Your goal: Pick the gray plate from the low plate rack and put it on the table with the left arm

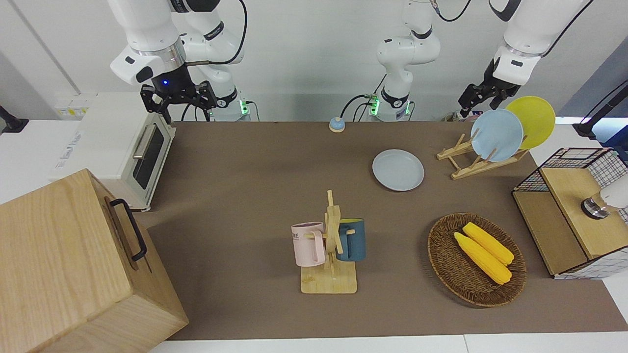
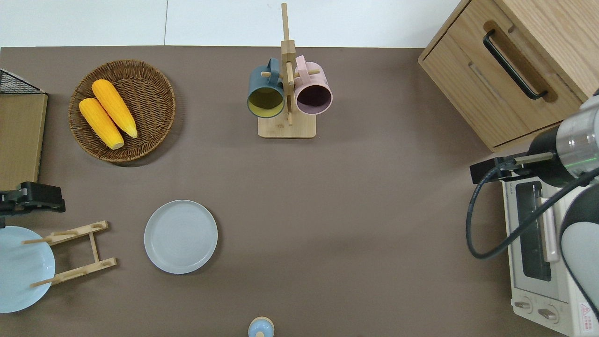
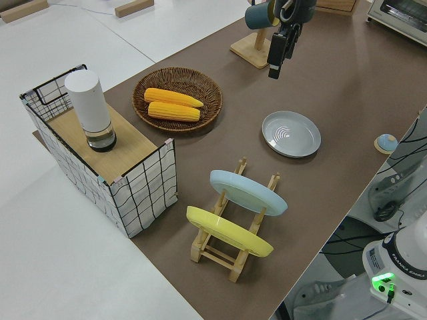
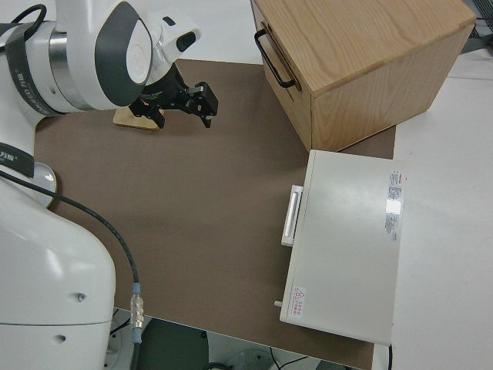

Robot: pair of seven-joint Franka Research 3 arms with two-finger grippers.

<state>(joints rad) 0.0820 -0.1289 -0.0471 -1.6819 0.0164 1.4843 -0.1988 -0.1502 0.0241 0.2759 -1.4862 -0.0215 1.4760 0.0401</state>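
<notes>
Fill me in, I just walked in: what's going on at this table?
The gray plate lies flat on the table, beside the rack, which holds a light blue plate and a yellow plate. The left gripper holds nothing and hangs in the air near the rack at the table's edge. The right arm is parked. The plate looks placed.

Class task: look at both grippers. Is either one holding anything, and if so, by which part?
Nothing is held. The left gripper is up in the air with nothing in it; the gray plate lies flat on the table. The right arm is parked.
</notes>
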